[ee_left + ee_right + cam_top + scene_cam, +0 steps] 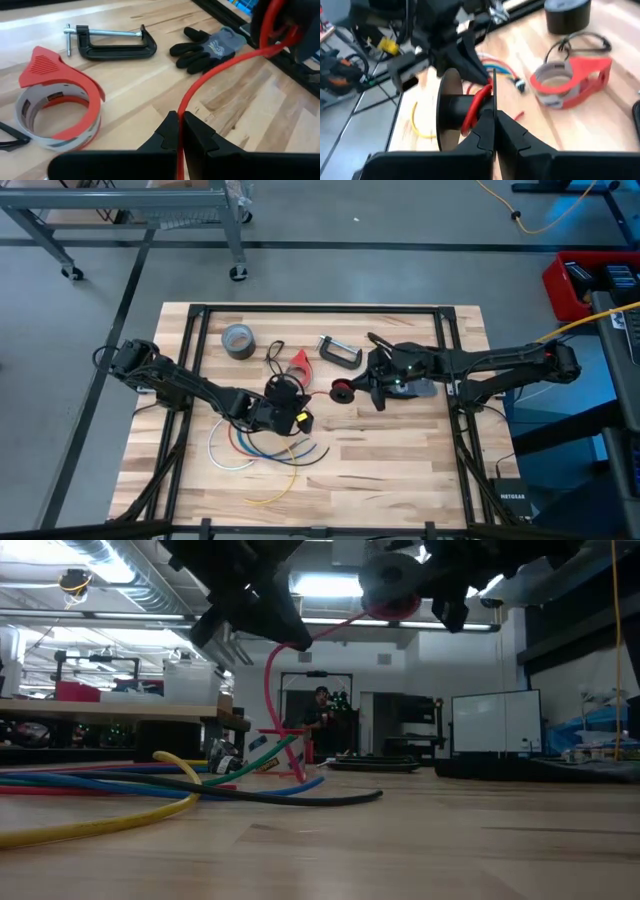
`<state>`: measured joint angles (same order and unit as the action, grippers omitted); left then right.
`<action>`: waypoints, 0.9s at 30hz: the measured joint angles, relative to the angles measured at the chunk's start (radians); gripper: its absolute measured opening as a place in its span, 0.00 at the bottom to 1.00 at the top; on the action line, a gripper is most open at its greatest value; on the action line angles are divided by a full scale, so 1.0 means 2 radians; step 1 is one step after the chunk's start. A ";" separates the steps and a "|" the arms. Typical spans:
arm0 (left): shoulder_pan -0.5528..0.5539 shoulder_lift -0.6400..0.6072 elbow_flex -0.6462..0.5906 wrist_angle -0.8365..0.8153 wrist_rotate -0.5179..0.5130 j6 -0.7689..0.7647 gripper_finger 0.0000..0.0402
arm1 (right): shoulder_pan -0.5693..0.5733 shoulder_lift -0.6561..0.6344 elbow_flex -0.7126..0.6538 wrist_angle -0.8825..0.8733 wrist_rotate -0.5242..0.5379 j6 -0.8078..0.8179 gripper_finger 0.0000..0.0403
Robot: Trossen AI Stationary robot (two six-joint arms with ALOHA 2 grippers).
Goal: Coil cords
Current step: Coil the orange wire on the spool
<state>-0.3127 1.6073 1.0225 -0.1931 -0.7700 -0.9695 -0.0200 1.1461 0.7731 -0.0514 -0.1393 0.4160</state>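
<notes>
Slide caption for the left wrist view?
Left pincer shut on red wire, which runs up toward the spool; clamp and glove beyond.

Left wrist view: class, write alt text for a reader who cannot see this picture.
The left gripper is shut on a thin red wire that arcs up over a wooden table. Behind lie a red-and-white tape dispenser, a black C-clamp and a grey-and-black work glove.

Beyond your wooden table [400, 470] lies a grey floor [380, 220] with a wheeled metal cart [150, 210]; ceiling lights [320, 585], a whiteboard [488, 730] and a distant person [320, 710].
</notes>
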 joint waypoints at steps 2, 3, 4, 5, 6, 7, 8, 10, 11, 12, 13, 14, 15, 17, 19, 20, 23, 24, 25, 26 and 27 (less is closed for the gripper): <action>0.003 0.000 0.000 -0.001 0.000 0.000 0.00 | 0.000 0.000 0.000 -0.020 -0.003 0.000 0.01; 0.004 0.000 0.000 -0.001 0.000 0.002 0.00 | 0.000 0.000 0.000 -0.032 -0.004 0.001 0.01; 0.006 0.000 0.000 -0.002 0.000 0.004 0.00 | 0.000 0.000 0.000 -0.044 -0.004 0.001 0.01; 0.008 0.000 0.000 -0.003 0.000 0.006 0.00 | 0.000 0.000 0.000 -0.054 -0.004 0.001 0.01; 0.010 0.000 0.000 -0.003 0.000 0.008 0.00 | 0.000 0.000 0.000 -0.062 -0.004 0.002 0.01; 0.012 0.000 0.000 -0.002 0.000 0.008 0.00 | 0.000 0.000 0.000 -0.071 -0.004 0.002 0.01; 0.014 0.000 0.000 -0.002 0.000 0.008 0.00 | 0.000 0.000 0.000 -0.080 -0.004 0.002 0.01; 0.018 0.000 0.000 -0.002 0.000 0.008 0.00 | 0.000 0.000 0.000 -0.093 -0.004 0.002 0.01; 0.020 0.000 0.000 -0.002 0.000 0.008 0.00 | 0.000 0.000 0.000 -0.098 -0.004 0.002 0.01; 0.022 0.000 0.000 -0.002 0.000 0.009 0.00 | 0.000 0.000 0.000 -0.101 -0.004 0.002 0.01; 0.024 0.000 0.000 -0.002 0.000 0.009 0.00 | 0.000 0.000 0.000 -0.103 -0.004 0.002 0.01; 0.026 0.000 0.000 -0.002 0.000 0.009 0.00 | 0.000 0.000 0.000 -0.105 -0.004 0.002 0.01; 0.028 0.000 0.000 -0.002 0.001 0.007 0.00 | 0.000 0.001 0.000 -0.106 -0.004 0.002 0.01; 0.032 -0.002 0.000 0.002 0.005 0.002 0.00 | 0.000 0.001 0.000 -0.107 -0.003 0.002 0.01; 0.035 -0.005 0.000 0.014 0.009 0.002 0.00 | 0.001 0.001 0.000 -0.109 0.004 0.001 0.01; 0.036 -0.007 0.000 0.019 0.014 0.004 0.00 | 0.001 0.001 0.000 -0.110 0.008 0.001 0.01; 0.040 -0.015 0.000 0.043 0.027 0.007 0.00 | 0.001 0.002 0.000 -0.114 0.026 0.001 0.01; 0.042 -0.017 0.000 0.050 0.033 0.008 0.00 | 0.001 0.002 0.000 -0.115 0.031 0.001 0.01; 0.044 -0.020 0.000 0.059 0.037 0.008 0.00 | 0.001 0.002 0.000 -0.115 0.036 0.001 0.01; 0.044 -0.022 0.000 0.063 0.040 0.008 0.00 | 0.001 0.002 0.000 -0.116 0.042 0.001 0.01; 0.045 -0.023 0.000 0.070 0.043 0.008 0.00 | 0.001 0.002 0.000 -0.118 0.049 0.002 0.01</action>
<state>-0.2235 1.5616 1.0222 -0.0522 -0.6837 -0.9533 -0.0185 1.1492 0.7734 -0.2867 -0.0418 0.4194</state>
